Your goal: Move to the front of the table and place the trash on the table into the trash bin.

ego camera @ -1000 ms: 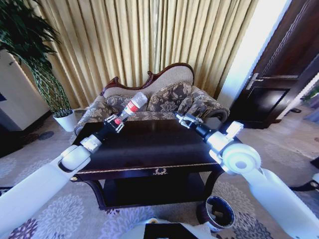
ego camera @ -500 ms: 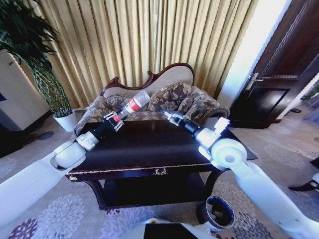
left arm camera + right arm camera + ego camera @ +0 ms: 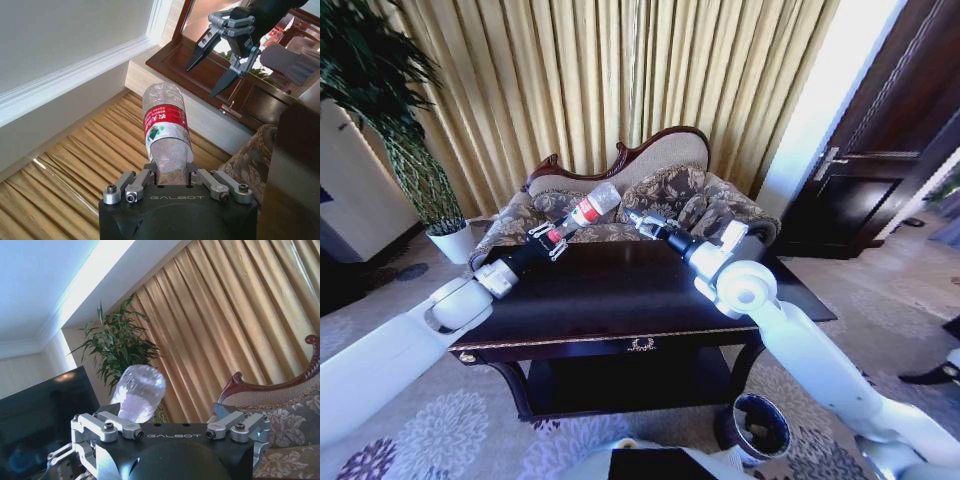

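Our left jaws (image 3: 172, 176) are closed on the neck end of the bottle (image 3: 165, 124), gripping it from both sides; in the left wrist view its base points away from the camera and the red-white label wraps its middle. In the head view our left jaws (image 3: 548, 240) hold the bottle (image 3: 586, 210) in the air above the far left part of the desk (image 3: 610, 295), tilted with its base toward 1 o'clock.

Our right jaws (image 3: 632, 217) are spread wide with nothing between them. They hang above the desk's far edge, just beside the bottle's base at its 3 o'clock, near but not touching. The left wrist view shows the same jaws (image 3: 202, 80) beyond the bottle, fingers splayed. In the right wrist view the bottle's rounded base (image 3: 138, 396) rises just past the gripper body.

The desk top is dark and glossy, with a gold emblem (image 3: 641, 344) on its front edge. The bin (image 3: 756, 425) stands on the carpet at 5 o'clock from the desk, near its front right leg. A sofa (image 3: 650, 190) stands behind the desk against the curtains (image 3: 620, 80), and a plant (image 3: 390, 110) stands at 10 o'clock.
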`<state>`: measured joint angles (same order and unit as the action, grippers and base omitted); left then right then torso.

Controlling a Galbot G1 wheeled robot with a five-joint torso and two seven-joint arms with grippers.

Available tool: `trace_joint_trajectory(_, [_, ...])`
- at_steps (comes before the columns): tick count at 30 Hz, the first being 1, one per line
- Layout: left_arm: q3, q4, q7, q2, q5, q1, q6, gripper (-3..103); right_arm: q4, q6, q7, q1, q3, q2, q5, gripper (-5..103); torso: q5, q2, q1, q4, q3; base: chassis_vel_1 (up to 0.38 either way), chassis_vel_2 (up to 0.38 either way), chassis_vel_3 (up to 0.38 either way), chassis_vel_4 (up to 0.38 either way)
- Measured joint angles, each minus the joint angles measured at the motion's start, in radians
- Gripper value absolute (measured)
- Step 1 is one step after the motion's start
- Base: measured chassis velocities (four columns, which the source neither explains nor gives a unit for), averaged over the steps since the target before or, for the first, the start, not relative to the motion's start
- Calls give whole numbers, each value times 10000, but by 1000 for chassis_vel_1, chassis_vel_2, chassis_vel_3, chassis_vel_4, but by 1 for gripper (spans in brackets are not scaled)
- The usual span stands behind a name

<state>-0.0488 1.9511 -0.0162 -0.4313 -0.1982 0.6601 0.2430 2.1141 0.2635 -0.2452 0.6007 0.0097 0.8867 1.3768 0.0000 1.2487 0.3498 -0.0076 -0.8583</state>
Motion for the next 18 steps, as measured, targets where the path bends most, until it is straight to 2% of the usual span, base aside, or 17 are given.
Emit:
trace_joint_trajectory(2, [-66, -18, 2, -21, -1, -97, 0, 27, -10, 0, 1, -33, -25, 7, -6, 100, -1, 0, 0, 0, 0, 0, 0, 0, 0])
trace_joint_trajectory(6, [-847, -86, 22, -255, -9, -1014, -48, 27, -242, -20, 8, -502, -250, 131, -39, 100, 0, 0, -1, 0, 0, 0, 0, 0, 0])
trace_joint_trajectory(18, [-1592, 44, 38, -377, -24, -1414, -234, 27, -422, -33, 9, -1010, -391, 299, -47, 100, -1, 0, -1, 3, 1, 0, 0, 0, 0])
